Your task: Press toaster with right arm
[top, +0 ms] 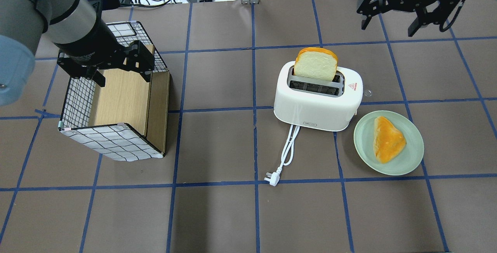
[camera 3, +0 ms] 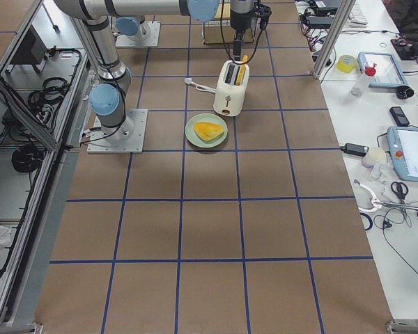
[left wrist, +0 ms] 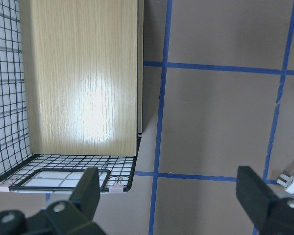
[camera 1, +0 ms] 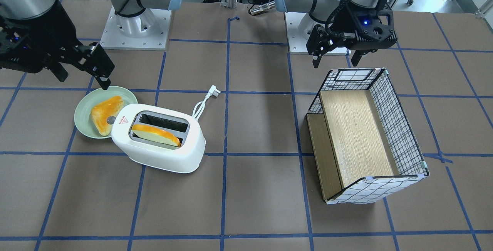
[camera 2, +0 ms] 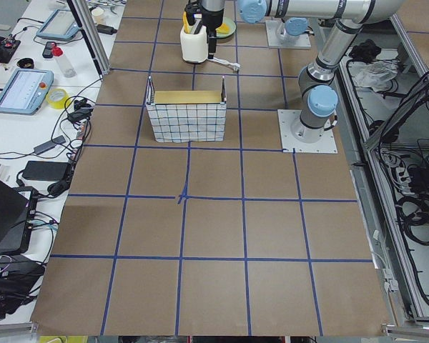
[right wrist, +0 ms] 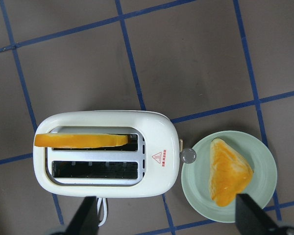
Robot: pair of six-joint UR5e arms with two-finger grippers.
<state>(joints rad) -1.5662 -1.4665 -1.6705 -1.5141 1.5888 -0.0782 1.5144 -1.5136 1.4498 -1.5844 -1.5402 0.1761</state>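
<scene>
The white toaster stands right of the table's middle, with one slice of bread upright in a slot. It also shows in the front view and the right wrist view. Its small grey round button sits on the end that faces the green plate. My right gripper hangs open and empty well above the toaster and plate, touching nothing; it shows in the front view too. My left gripper is open and empty above the basket.
A wire basket with a wooden insert stands on the table's left. The plate holds a triangular piece of bread. The toaster's white cord and plug lie on the table towards the robot.
</scene>
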